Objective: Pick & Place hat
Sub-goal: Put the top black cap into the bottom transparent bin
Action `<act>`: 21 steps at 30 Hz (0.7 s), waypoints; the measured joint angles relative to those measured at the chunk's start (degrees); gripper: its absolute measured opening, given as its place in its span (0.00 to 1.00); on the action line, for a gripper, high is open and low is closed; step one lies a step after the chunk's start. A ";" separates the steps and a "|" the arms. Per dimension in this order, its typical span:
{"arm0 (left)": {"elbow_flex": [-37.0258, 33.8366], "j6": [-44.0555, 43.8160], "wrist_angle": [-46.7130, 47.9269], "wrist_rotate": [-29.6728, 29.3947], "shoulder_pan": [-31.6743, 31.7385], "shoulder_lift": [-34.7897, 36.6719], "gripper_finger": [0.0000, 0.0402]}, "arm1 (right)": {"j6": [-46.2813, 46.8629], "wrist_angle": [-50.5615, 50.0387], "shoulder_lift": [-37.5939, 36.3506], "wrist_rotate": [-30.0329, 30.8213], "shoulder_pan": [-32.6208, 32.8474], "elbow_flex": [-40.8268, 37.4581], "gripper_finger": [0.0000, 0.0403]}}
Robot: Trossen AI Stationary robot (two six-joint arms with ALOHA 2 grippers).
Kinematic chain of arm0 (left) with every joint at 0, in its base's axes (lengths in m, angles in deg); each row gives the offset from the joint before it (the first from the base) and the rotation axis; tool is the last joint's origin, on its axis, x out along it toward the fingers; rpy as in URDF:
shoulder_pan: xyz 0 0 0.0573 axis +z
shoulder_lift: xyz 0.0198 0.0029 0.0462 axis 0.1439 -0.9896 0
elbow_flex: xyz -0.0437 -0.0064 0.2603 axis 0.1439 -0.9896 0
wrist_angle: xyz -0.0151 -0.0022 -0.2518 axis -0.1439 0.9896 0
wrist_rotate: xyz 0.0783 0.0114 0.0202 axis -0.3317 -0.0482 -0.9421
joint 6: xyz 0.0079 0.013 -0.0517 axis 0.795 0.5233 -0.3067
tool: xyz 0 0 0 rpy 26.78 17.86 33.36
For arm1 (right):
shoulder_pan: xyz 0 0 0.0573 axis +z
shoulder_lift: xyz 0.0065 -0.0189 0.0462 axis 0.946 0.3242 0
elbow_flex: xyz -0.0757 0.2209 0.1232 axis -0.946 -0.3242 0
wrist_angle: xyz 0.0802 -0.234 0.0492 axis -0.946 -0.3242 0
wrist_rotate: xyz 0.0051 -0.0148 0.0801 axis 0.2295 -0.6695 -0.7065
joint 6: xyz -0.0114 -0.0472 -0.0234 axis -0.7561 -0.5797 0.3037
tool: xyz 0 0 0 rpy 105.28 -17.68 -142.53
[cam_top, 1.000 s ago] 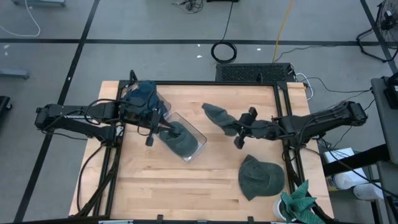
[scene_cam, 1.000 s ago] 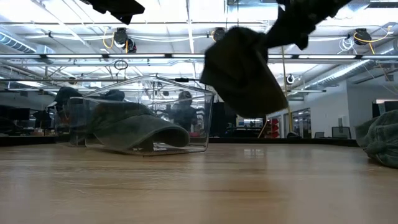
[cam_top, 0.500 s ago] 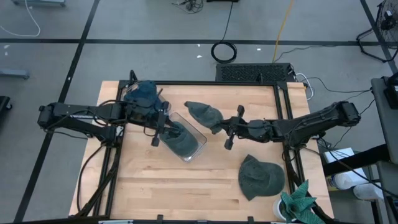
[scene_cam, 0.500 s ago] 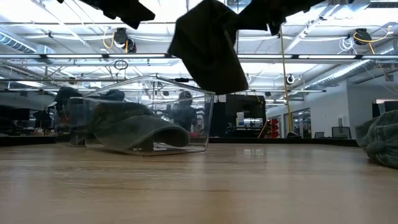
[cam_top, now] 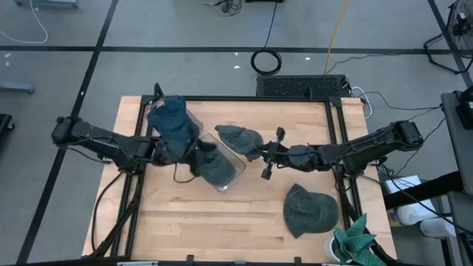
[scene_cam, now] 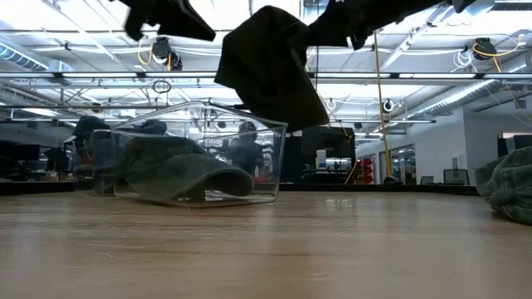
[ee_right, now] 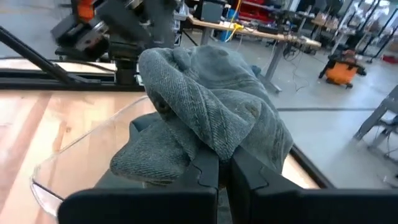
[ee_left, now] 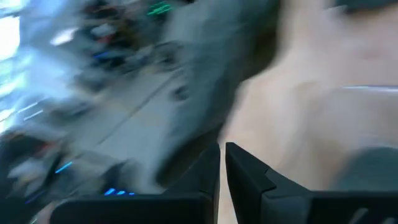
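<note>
Above the clear bin (cam_top: pixel 220 167), right gripper (cam_top: pixel 264 154) clamping a hat (cam_top: pixel 238 138), left gripper (cam_top: pixel 194 154) closed, no legible writing.

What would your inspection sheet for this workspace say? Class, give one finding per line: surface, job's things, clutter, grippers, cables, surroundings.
Surface: wooden table, black frame.
Job's things: clear bin holding one hat; carried hat hanging beside the bin's rim; spare hat lying flat.
Clutter: blue hats in a second clear bin at the left arm; green cloth at the table's corner.
Grippers: right gripper shut on carried hat; left gripper shut, empty, by the bin.
Cables: coiled cable on floor.
Surroundings: workshop hall, no person seen.
</note>
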 joint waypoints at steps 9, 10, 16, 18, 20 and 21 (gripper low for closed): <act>0.00 -0.46 -10.87 -9.55 -0.90 -0.52 0.09 | -12.57 4.59 -0.23 20.72 -0.49 0.00 0.00; 0.00 -2.88 -12.49 -9.18 -0.88 -0.52 0.09 | -13.35 5.18 -0.23 22.81 -0.55 0.00 0.00; 0.87 -25.73 -22.63 -6.44 3.21 -0.47 0.12 | -20.00 10.00 -0.23 31.42 -1.31 0.00 0.00; 2.69 -36.72 -19.48 1.22 6.08 -0.06 0.17 | -21.90 10.97 -0.23 33.81 -1.31 0.00 0.00; 5.02 -47.40 -17.56 12.03 9.65 -0.48 0.24 | -24.10 12.69 -0.23 35.89 -1.29 0.00 0.00; 6.05 -52.13 -17.68 17.54 11.30 -1.44 0.28 | -25.31 13.93 -0.23 36.39 -1.30 0.00 0.00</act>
